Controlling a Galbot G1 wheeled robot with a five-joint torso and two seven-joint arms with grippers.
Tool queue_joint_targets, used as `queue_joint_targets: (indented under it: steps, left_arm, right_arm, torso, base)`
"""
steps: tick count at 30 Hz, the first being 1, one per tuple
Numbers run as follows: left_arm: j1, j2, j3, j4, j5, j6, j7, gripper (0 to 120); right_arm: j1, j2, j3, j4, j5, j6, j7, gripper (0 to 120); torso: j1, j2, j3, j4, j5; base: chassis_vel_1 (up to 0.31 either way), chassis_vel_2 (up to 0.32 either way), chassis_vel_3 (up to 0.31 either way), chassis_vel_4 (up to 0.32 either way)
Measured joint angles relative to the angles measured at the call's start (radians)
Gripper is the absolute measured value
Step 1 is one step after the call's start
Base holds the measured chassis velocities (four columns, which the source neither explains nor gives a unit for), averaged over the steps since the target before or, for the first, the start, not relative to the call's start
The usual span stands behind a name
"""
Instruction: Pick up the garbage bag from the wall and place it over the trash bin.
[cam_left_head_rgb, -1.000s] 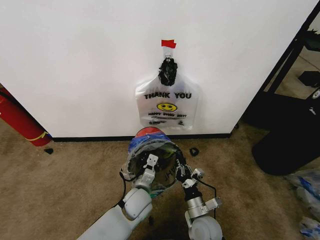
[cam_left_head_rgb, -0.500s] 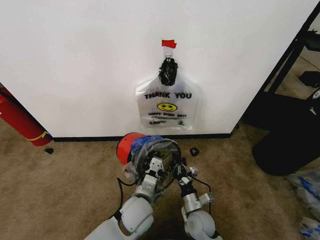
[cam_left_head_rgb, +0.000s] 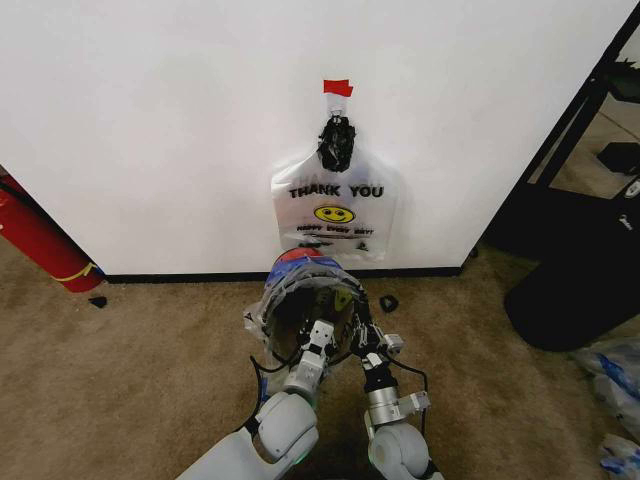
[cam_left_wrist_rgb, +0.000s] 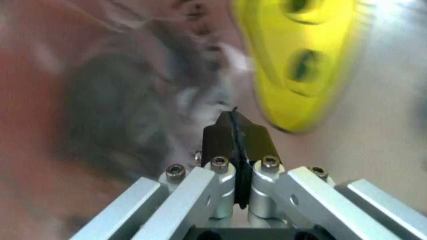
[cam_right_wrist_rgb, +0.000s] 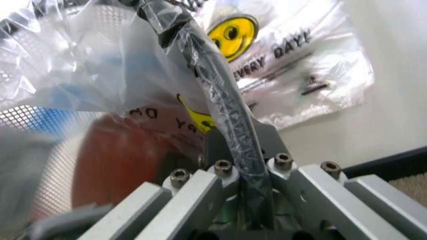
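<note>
The trash bin (cam_left_head_rgb: 300, 308), black mesh with a red bottom, is tipped on the carpet at the foot of the wall (cam_left_head_rgb: 150, 130), its mouth facing me. The see-through garbage bag (cam_left_head_rgb: 262, 312) with blue strips is draped around its rim. My left gripper (cam_left_head_rgb: 318, 336) is inside the mouth; in the left wrist view the left gripper (cam_left_wrist_rgb: 235, 125) is shut on thin film, a yellow smiley close ahead. My right gripper (cam_left_head_rgb: 362, 336) is at the rim; the right gripper (cam_right_wrist_rgb: 240, 135) is shut on the black rim (cam_right_wrist_rgb: 220, 95), which the garbage bag (cam_right_wrist_rgb: 100, 65) wraps.
A like "THANK YOU" bag (cam_left_head_rgb: 335, 215) hangs from a taped hook on the wall above the bin. A red cylinder (cam_left_head_rgb: 40, 240) leans at the left, a big black sack (cam_left_head_rgb: 580, 290) sits at the right, and a small black piece (cam_left_head_rgb: 388, 302) lies on the carpet.
The bin has swung in my grippers: its red bottom pointed left half a second ago and now points up toward the wall. Both grippers have closed in toward each other.
</note>
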Motion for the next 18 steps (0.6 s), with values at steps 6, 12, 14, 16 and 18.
queue_joint_targets:
  steps: [6,12,14,16,18]
  left_arm:
    - [-0.037,-0.068,-0.041,0.107,0.055,0.035,-0.06,0]
    - [-0.06,-0.086,-0.048,0.171,0.097,0.065,-0.066,0]
    - [-0.071,-0.089,-0.053,0.197,0.122,0.063,-0.066,0]
    - [-0.08,-0.09,-0.06,0.218,0.145,0.054,-0.066,0]
    - [-0.089,-0.091,-0.07,0.236,0.163,0.04,-0.066,0]
  right_arm:
    - [-0.014,0.002,-0.01,0.014,-0.061,0.019,0.001,0]
    - [-0.022,0.001,-0.012,0.019,-0.108,0.037,-0.014,0]
    - [-0.026,0.001,-0.012,0.02,-0.116,0.042,-0.028,0]
    - [-0.031,-0.002,-0.012,0.023,-0.118,0.044,-0.037,0]
    - [-0.036,-0.003,-0.012,0.026,-0.119,0.044,-0.04,0]
  torso:
    - [0.0,0.0,0.0,0.0003,-0.001]
    - [0.0,0.0,0.0,0.0002,-0.0013]
    - [0.0,0.0,0.0,0.0002,-0.0009]
    - [0.0,0.0,0.0,0.0002,-0.0004]
    - [0.0,0.0,0.0,0.0002,-0.0004]
  base:
    - [0.0,0.0,0.0,0.0]
    - [0.0,0.0,0.0,0.0]
    - [0.0,0.0,0.0,0.0]
    - [0.0,0.0,0.0,0.0]
    - [0.0,0.0,0.0,0.0]
